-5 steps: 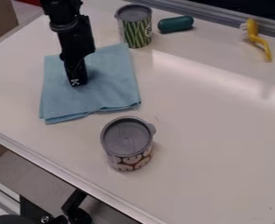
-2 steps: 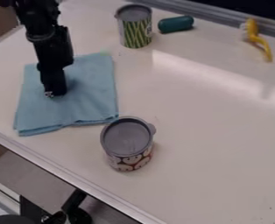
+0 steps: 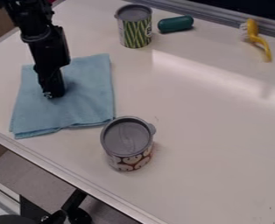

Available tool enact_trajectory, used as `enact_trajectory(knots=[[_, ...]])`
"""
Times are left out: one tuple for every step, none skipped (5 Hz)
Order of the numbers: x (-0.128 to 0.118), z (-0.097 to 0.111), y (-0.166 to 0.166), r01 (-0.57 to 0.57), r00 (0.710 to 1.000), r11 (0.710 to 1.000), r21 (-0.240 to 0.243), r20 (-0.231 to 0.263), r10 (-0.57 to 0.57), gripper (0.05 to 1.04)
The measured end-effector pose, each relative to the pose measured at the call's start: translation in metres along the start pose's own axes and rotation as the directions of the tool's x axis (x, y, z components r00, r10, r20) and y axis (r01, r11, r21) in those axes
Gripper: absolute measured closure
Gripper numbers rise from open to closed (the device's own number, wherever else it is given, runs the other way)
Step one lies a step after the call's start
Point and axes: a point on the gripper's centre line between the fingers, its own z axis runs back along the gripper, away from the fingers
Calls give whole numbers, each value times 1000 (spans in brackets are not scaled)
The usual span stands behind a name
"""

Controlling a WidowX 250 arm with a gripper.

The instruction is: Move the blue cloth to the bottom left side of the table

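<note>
Under the end effector [image 3: 53, 95], blue cloth [image 3: 88, 98] (squarish, folded).

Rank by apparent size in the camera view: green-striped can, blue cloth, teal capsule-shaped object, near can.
1. Blue cloth
2. Near can, perhaps only because it is closer
3. Green-striped can
4. Teal capsule-shaped object

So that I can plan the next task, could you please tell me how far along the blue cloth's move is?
Mostly done, it seems: the blue cloth has slid away from the green-striped can, and its lower-left corner lies close to the table's metal edge. In hand: the gripper is down at the cloth. Left, probably: any small last shift, then lifting the gripper away.
</note>
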Motion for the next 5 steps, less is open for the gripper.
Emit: enact_trajectory(knots=[[11, 0, 1, -44, 998, 999, 10, 37, 43, 873], [22, 16, 4, -54, 996, 998, 35, 77, 51, 637], [33, 27, 7, -79, 994, 997, 10, 83, 78, 343], [42, 51, 9, -95, 992, 995, -23, 83, 96, 105], [55, 66, 9, -137, 986, 989, -49, 92, 141, 85]])
